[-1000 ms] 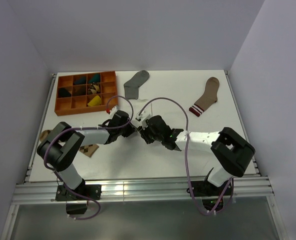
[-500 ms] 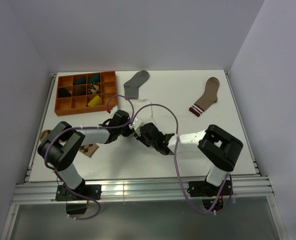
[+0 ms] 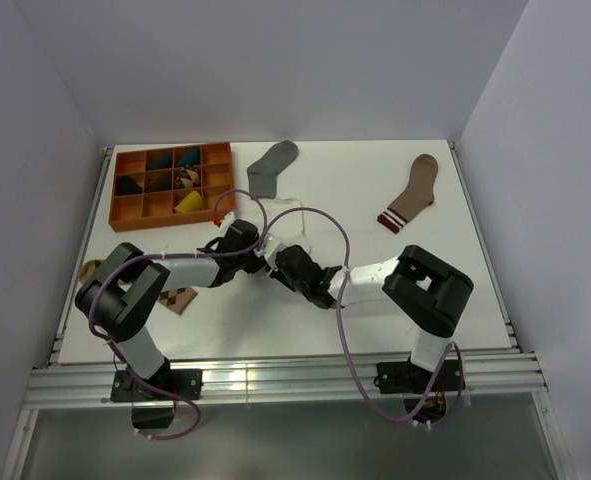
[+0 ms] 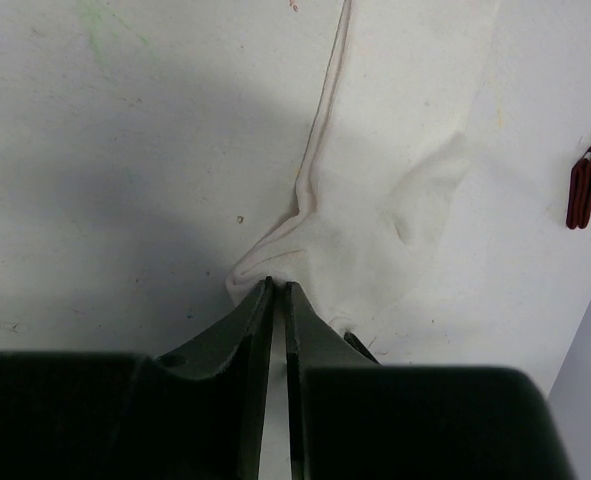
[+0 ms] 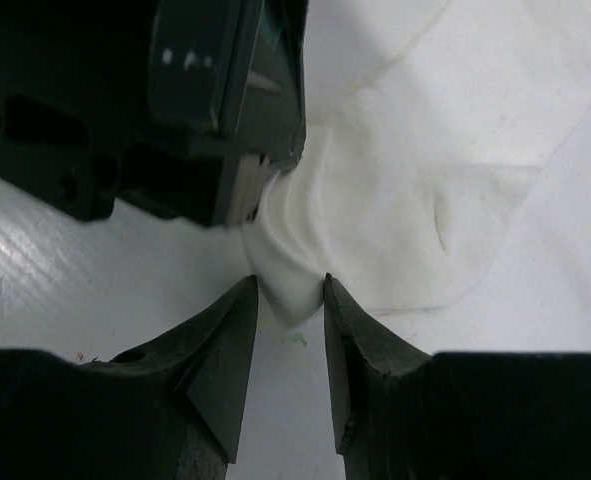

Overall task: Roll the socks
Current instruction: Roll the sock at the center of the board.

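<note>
The white sock (image 3: 293, 222) lies flat mid-table, hard to see against the white top. My left gripper (image 3: 259, 256) is shut on its near bunched edge; the left wrist view shows the closed jaws (image 4: 276, 284) pinching the puckered white sock (image 4: 375, 200). My right gripper (image 3: 278, 264) sits right beside it. In the right wrist view its jaws (image 5: 290, 285) stand partly open astride the sock's corner (image 5: 295, 290), tips touching the fabric. The grey sock (image 3: 273, 165) lies flat at the back. A black sock is not in view.
An orange compartment tray (image 3: 125, 208) with rolled items stands at the back left. A brown sock with a striped cuff (image 3: 411, 194) lies back right. A diamond-patterned sock (image 3: 181, 299) lies under my left arm. The two grippers are nearly touching.
My right gripper has moved left and closed in on the left gripper and the sock's corner. The left gripper has stayed put, holding the sock edge.
</note>
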